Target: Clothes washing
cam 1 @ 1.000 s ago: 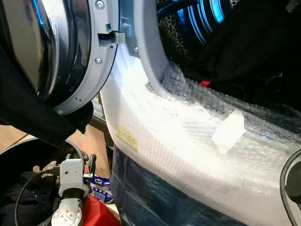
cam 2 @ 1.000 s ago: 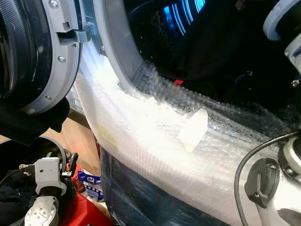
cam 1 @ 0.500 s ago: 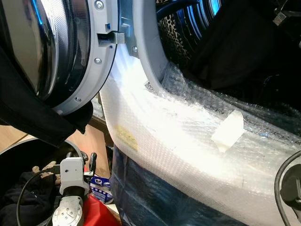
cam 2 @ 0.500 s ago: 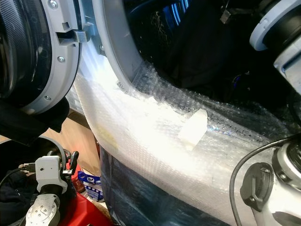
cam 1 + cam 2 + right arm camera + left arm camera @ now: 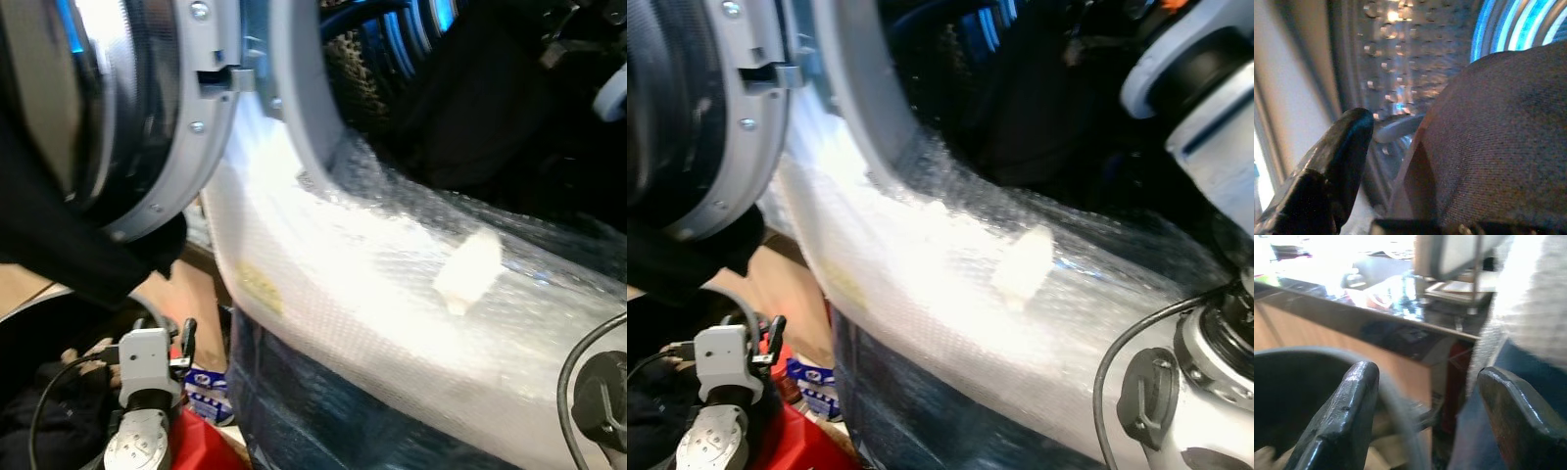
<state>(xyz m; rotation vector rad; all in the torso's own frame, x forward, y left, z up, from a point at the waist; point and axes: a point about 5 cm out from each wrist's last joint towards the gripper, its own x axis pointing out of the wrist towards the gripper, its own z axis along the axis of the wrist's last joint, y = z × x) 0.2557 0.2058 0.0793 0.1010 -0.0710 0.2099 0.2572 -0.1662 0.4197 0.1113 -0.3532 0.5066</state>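
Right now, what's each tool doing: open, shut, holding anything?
Left tool: open, empty, low beside the washing machine.
Right tool: inside the drum, against a dark garment; cannot tell if it grips it.

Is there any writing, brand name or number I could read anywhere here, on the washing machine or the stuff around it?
None can be read.
Yellow sticker under the bubble wrap on the washing machine's front: any print is too blurred to read.
Blue and white package low beside the machine: it bears printed marks, too small and blurred to read.
Pale tape patch on the bubble wrap: no writing can be made out.
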